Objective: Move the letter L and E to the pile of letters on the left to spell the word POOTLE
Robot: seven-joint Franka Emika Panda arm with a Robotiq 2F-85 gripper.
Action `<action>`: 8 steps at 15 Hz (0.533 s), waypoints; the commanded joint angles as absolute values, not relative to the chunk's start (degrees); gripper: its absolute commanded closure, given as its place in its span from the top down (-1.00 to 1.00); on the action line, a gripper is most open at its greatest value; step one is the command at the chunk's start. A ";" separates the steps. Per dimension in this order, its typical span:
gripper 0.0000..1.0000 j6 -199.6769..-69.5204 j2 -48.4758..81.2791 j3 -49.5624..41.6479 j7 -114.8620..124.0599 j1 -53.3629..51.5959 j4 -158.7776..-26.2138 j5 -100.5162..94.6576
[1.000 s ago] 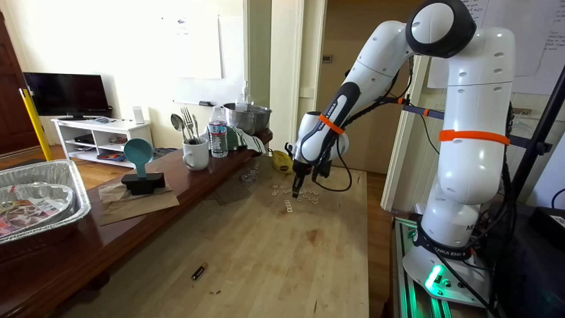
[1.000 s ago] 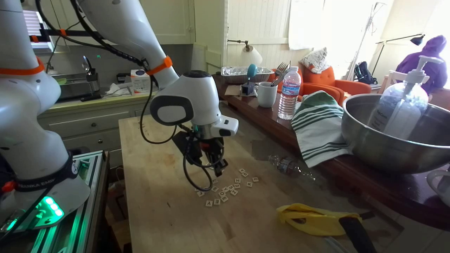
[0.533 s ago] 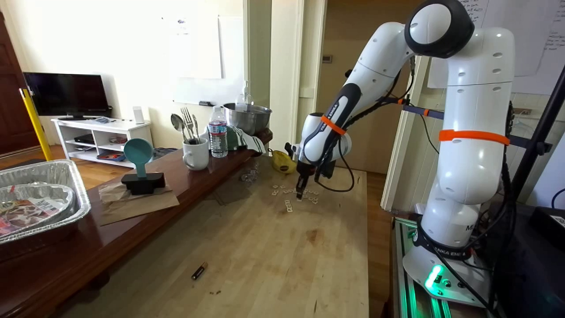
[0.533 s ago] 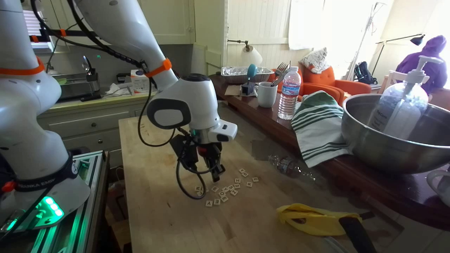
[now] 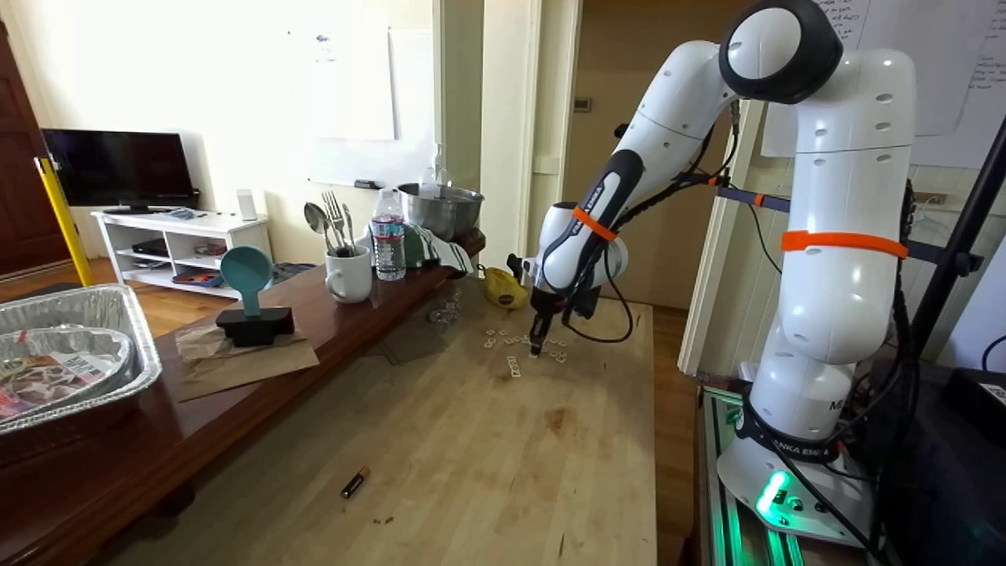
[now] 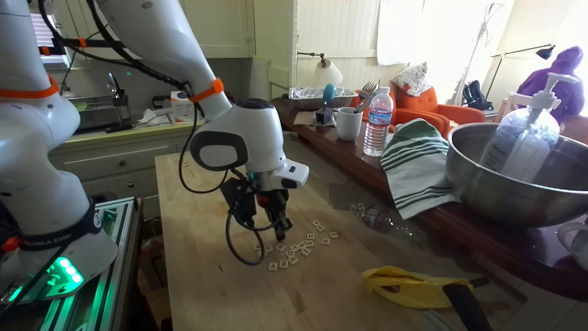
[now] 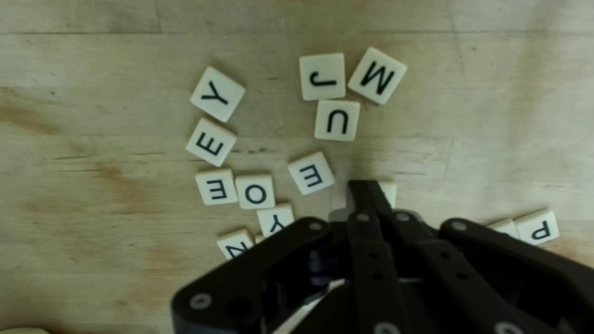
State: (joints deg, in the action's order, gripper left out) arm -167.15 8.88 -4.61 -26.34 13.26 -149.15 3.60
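In the wrist view, an E [image 7: 311,173] lies just left of my end effector [image 7: 369,195], U [image 7: 338,120] ahead, P [image 7: 538,227] well right.

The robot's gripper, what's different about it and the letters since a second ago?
In an exterior view, the gripper has come down lower and a little to the left. I see nothing grabbed or let go. The letter tiles I can see and the battery stayed put.
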 commanded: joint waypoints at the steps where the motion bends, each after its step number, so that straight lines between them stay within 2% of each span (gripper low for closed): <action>1: -1.00 -168.74 11.80 -3.95 -27.02 13.83 -147.95 3.13; 8: -1.00 -168.52 14.34 -3.13 -28.76 14.65 -145.93 3.75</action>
